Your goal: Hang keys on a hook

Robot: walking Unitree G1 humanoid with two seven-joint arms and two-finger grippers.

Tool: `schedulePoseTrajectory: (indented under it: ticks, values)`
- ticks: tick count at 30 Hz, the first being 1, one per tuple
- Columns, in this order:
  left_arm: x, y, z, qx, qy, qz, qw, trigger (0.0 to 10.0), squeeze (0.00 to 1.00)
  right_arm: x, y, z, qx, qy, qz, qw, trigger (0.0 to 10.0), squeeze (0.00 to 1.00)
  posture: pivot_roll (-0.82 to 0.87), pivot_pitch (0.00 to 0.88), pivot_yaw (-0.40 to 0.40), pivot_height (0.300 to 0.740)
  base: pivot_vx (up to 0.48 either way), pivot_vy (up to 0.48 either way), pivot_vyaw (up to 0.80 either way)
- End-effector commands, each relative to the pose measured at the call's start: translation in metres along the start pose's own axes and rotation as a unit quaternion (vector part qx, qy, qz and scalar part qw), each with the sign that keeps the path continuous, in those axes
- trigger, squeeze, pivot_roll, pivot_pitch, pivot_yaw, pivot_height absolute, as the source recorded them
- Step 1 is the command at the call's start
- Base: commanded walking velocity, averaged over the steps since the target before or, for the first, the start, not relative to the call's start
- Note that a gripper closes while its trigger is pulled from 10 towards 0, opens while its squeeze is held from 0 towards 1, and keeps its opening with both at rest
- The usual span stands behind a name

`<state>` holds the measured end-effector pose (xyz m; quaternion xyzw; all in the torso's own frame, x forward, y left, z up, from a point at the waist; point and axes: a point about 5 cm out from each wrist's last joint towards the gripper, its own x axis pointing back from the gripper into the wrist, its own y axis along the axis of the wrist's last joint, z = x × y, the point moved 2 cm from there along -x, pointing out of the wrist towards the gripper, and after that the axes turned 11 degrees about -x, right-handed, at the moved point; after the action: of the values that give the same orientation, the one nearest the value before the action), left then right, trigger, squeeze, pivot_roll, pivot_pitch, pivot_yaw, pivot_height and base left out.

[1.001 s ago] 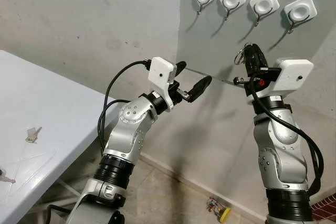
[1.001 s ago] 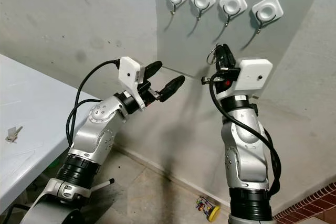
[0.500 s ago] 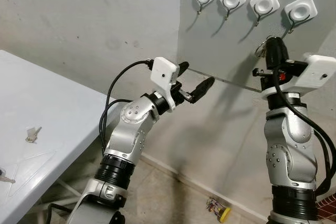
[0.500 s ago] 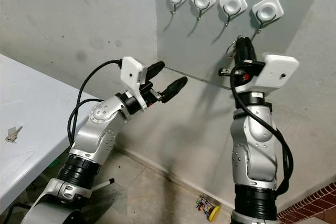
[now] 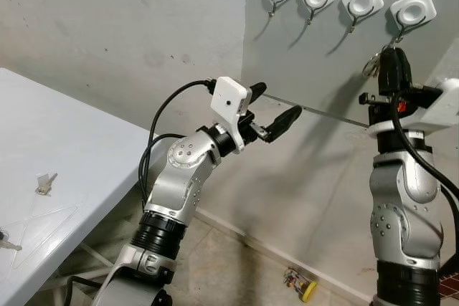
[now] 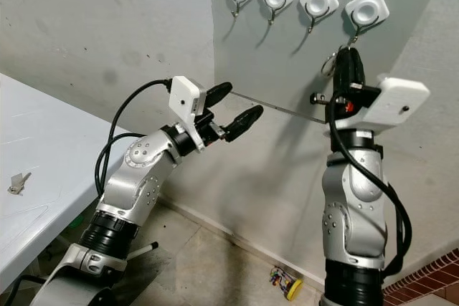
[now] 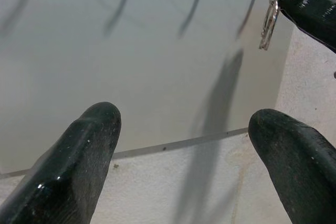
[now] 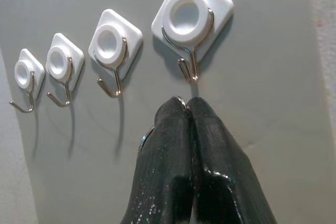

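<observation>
The right gripper (image 5: 391, 59) is raised to the grey wall panel (image 5: 315, 69), its fingers pressed together on a key ring (image 5: 371, 64) — the tips sit just below the rightmost hook (image 8: 189, 56) of four white hooks in a row. The ring pokes out on the gripper's left side, apart from the hook's wire. The left gripper (image 5: 274, 105) hangs in the air to the left, fingers spread and holding nothing. Another key (image 5: 44, 183) lies on the white table (image 5: 86, 148) at far left.
</observation>
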<state>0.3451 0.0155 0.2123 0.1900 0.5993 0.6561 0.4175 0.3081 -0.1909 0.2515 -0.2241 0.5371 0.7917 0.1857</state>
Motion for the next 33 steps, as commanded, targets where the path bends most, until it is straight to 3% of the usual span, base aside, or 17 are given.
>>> schedulePoseTrajectory:
  ticks: [1,33]
  values:
    - [-0.002,0.006,0.001,-0.005,-0.006,-0.006,1.0,10.0,0.0,0.001,0.011,0.001,0.0,0.005,-0.018,1.0,10.0,0.0,-0.1,0.061,0.052,0.74,0.0,0.0,0.0]
    - [-0.003,0.005,-0.002,-0.006,-0.009,-0.007,1.0,10.0,0.0,-0.011,0.026,0.005,-0.007,0.024,-0.035,0.999,10.0,0.0,-0.1,0.036,0.043,0.74,0.0,0.0,0.0]
